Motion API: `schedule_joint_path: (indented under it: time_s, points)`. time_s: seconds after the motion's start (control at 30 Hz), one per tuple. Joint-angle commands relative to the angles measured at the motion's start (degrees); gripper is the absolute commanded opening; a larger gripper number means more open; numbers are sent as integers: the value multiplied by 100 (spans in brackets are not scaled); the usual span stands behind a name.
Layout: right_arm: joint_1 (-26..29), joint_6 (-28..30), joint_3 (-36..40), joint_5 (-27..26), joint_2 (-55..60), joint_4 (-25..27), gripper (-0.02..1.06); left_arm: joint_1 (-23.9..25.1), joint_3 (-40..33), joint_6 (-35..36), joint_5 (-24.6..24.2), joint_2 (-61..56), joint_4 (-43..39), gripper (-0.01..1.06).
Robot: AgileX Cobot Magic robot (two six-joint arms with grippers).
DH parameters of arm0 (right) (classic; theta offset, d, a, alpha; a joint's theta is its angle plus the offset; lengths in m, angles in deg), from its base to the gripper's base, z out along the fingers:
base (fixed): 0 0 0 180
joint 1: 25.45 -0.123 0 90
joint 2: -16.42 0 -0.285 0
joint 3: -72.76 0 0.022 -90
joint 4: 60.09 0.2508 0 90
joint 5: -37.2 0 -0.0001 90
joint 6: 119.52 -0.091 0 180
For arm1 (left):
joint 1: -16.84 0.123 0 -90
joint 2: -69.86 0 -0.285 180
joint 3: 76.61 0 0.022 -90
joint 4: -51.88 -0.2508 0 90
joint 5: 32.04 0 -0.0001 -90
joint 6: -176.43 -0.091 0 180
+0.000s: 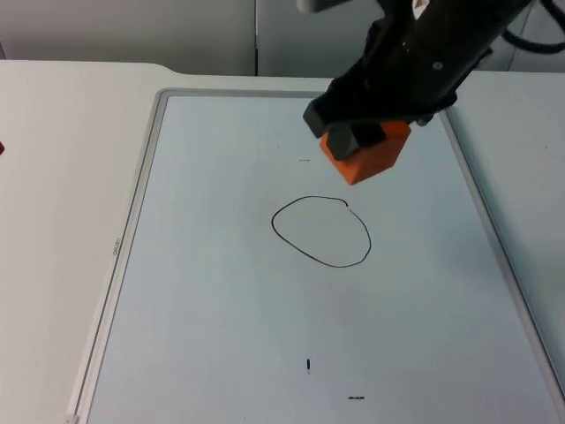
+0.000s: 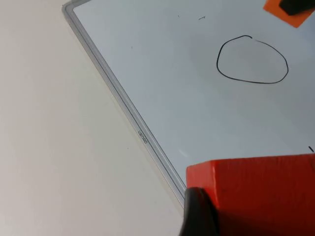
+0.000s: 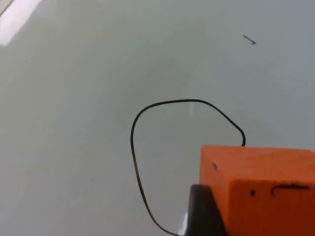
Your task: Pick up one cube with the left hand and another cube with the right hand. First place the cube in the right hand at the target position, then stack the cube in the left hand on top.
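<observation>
Two cubes held | right pincer (image 1: 357,141) clamped on orange cube (image 1: 366,155), in the air just beyond the far edge of the drawn black circle (image 1: 321,231) on the whiteboard (image 1: 221,291) | left pincer (image 2: 197,211) closed on red cube (image 2: 256,194), in the air off to the left of the whiteboard

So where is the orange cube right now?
The orange cube is held in the right gripper above the whiteboard, just beyond the drawn circle.
</observation>
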Motion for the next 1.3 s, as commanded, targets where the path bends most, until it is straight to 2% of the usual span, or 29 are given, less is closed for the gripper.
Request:
schedule_joint_path:
  time_s: [0.0, 0.23, 0.53, 1.17, 1.23, 1.27]
  points:
    - [18, 86, -142, -37, 270, 41, 0, -24, -1, 26, 113, -38, 38, 5]
    - [18, 86, -228, -240, 925, 72, 0, -24, -1, 26, 113, -38, 38, 5]
    - [18, 123, -228, -475, 1153, 240, 0, -24, -1, 26, 124, -38, 38, 5]
    - [5, 123, -250, -424, 1391, 358, 0, -24, -1, 26, 124, -38, 50, 5]
    - [5, 123, -250, -424, 1391, 358, 5, -24, -1, 26, 124, -38, 50, 5]
    - [5, 123, -250, -424, 1391, 358, 11, -24, -1, 26, 124, -38, 50, 5]
